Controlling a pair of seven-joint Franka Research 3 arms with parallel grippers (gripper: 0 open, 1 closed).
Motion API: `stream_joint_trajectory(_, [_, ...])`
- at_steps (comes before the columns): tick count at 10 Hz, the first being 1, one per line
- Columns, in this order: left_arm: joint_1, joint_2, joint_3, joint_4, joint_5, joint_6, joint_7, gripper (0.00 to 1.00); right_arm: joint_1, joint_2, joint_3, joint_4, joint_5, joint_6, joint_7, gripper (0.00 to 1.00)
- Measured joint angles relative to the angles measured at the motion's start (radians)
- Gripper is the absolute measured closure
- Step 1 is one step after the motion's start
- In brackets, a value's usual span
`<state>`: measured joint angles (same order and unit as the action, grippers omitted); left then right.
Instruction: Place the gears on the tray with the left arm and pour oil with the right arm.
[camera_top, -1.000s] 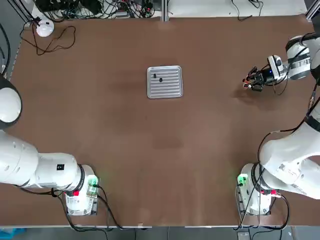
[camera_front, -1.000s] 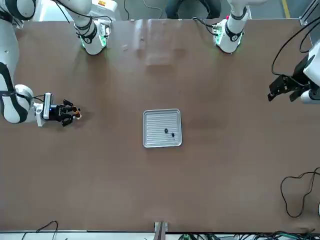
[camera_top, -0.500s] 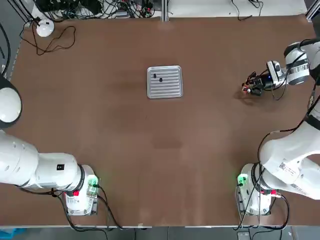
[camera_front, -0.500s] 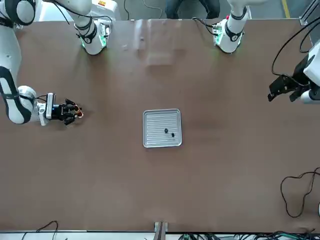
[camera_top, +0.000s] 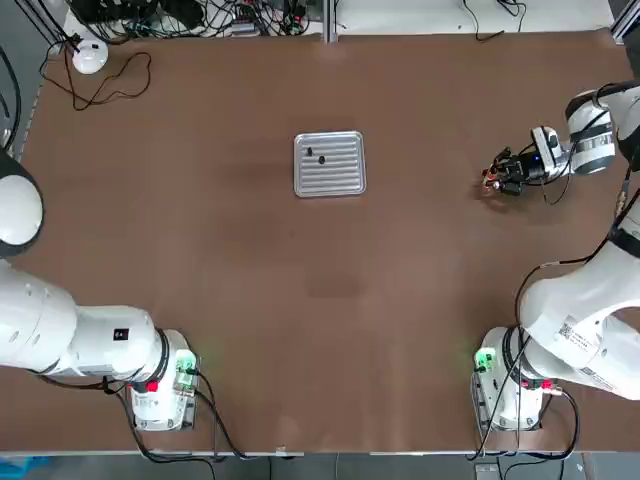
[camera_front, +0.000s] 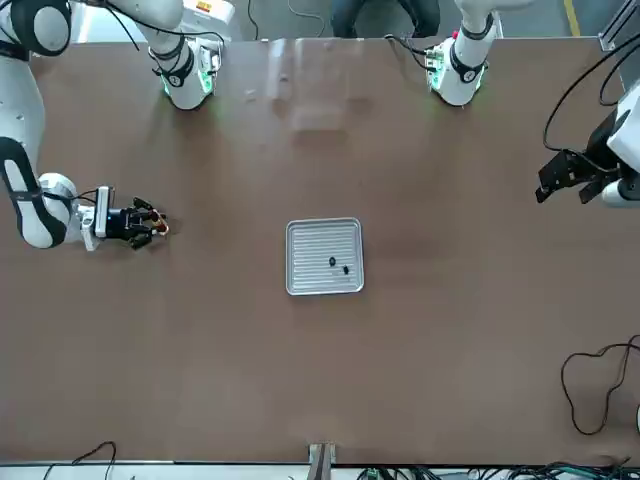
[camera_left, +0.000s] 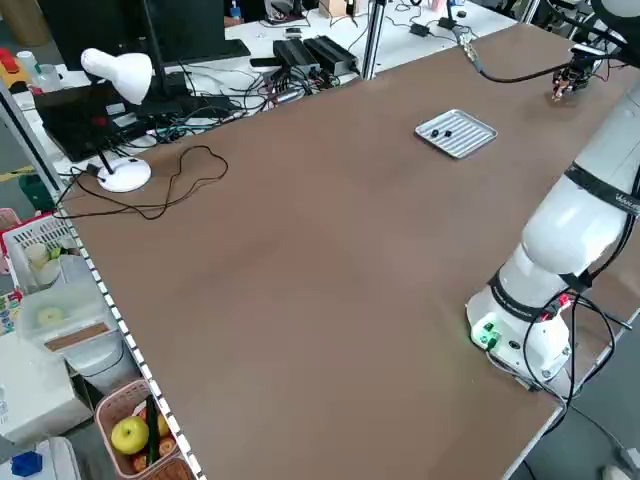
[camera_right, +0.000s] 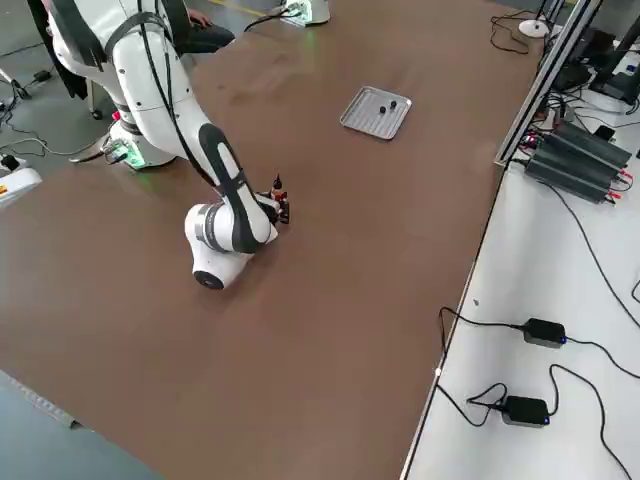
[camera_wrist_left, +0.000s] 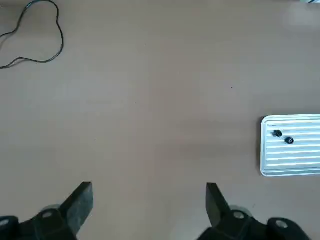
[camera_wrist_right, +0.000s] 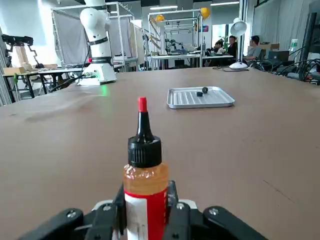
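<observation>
The silvery ribbed tray (camera_top: 340, 176) (camera_front: 318, 281) lies at the table's middle-back, and two small dark gears (camera_top: 309, 152) (camera_top: 321, 159) rest on it; they also show in the left wrist view as gears (camera_wrist_left: 277, 133) on the tray (camera_wrist_left: 290, 161). My right gripper (camera_top: 503, 181) (camera_wrist_right: 145, 197) sits low at the table's right side, shut on the oil bottle (camera_wrist_right: 144, 172) (camera_front: 158, 226), which stands upright with its orange body and black cap and red tip on top. My left gripper (camera_front: 548, 186) (camera_wrist_left: 149, 192) hangs open and bare, high over the table's left side.
A white desk lamp (camera_top: 88, 55) and its black cable (camera_top: 120, 85) lie at the back left corner. Cables and power bricks (camera_right: 540, 332) sit on the bench beyond the table's back edge. People sit far off behind the tray (camera_wrist_right: 201, 97) in the right wrist view.
My right gripper, with the oil bottle in it, has shifted slightly toward the robot's side and the wrist has moved slightly away from the right edge. The left arm, tray and gears are unmoved.
</observation>
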<state>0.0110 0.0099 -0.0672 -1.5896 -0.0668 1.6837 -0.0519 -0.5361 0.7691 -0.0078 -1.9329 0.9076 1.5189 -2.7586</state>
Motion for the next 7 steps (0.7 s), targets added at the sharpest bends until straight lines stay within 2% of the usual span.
stream_joint_trajectory(2, [0.000, 0.000, 0.000, 0.000, 0.000, 0.000, 0.000, 0.00, 0.000, 0.000, 0.001, 0.001, 0.001, 0.000, 0.000, 0.64])
stream_joint_trajectory(3, [0.000, 0.000, 0.000, 0.000, 0.000, 0.000, 0.000, 0.00, 0.000, 0.000, 0.002, 0.002, 0.001, 0.000, 0.000, 0.57])
stream_joint_trajectory(4, [0.000, 0.000, 0.000, 0.000, 0.000, 0.000, 0.000, 0.00, 0.000, 0.000, 0.003, 0.003, 0.001, 0.000, 0.000, 0.44])
stream_joint_trajectory(5, [0.000, 0.000, 0.000, 0.000, 0.000, 0.000, 0.000, 0.00, 0.000, 0.000, 0.003, 0.004, 0.001, 0.000, 0.000, 0.38])
stream_joint_trajectory(6, [0.000, 0.000, 0.000, 0.000, 0.000, 0.000, 0.000, 0.00, 0.000, 0.000, 0.003, 0.005, 0.001, 0.000, 0.000, 0.37])
stream_joint_trajectory(7, [0.000, 0.000, 0.000, 0.000, 0.000, 0.000, 0.000, 0.00, -0.001, 0.000, 0.003, 0.006, 0.001, 0.000, 0.000, 0.31])
